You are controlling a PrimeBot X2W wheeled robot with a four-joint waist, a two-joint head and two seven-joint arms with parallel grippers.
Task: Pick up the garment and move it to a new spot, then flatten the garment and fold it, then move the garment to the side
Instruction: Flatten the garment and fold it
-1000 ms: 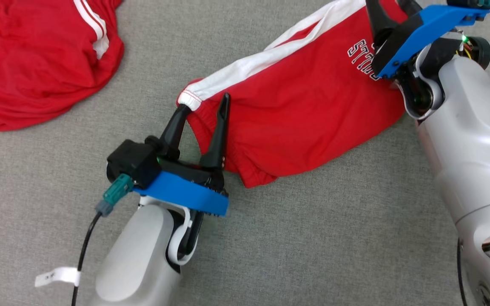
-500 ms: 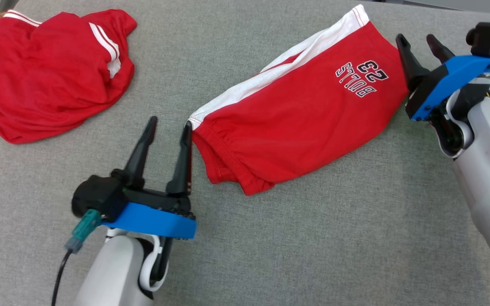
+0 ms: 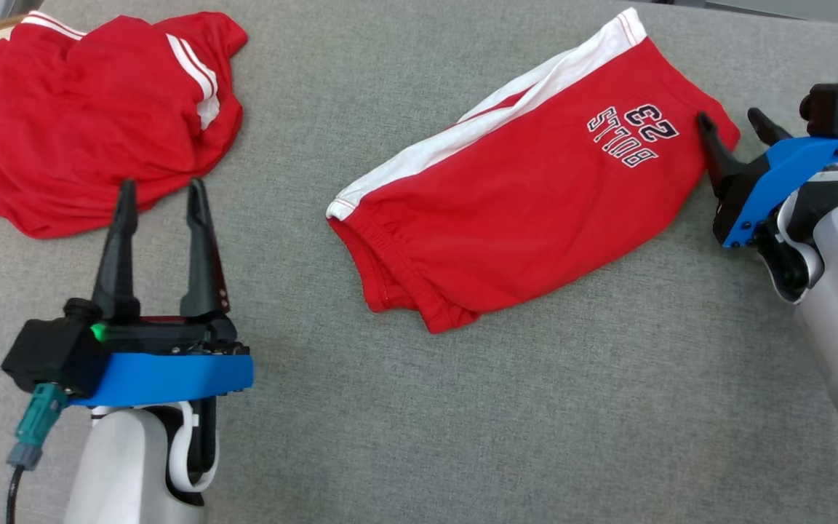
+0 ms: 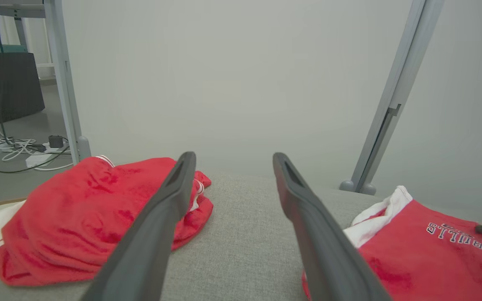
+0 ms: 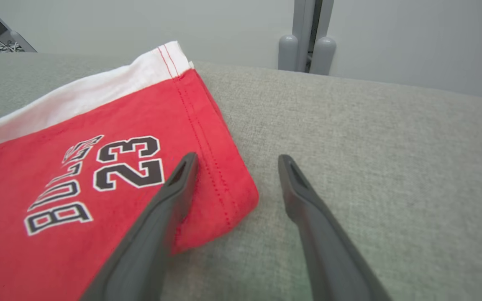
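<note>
Shorts (image 3: 528, 211) lie folded flat, red, white-striped, printed "BULLS 23".

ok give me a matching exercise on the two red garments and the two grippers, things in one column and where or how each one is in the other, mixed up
Things
1. shorts
2. crumpled garment
3. left gripper
4. right gripper

Places or states
a. open, at the end with the printed number
b. bunched up at the far left
c. lying flat and folded in the middle
d. open and empty, pointing toward the bunched cloth

Pairs: 1-c, 2-b, 3-d, 4-a
</note>
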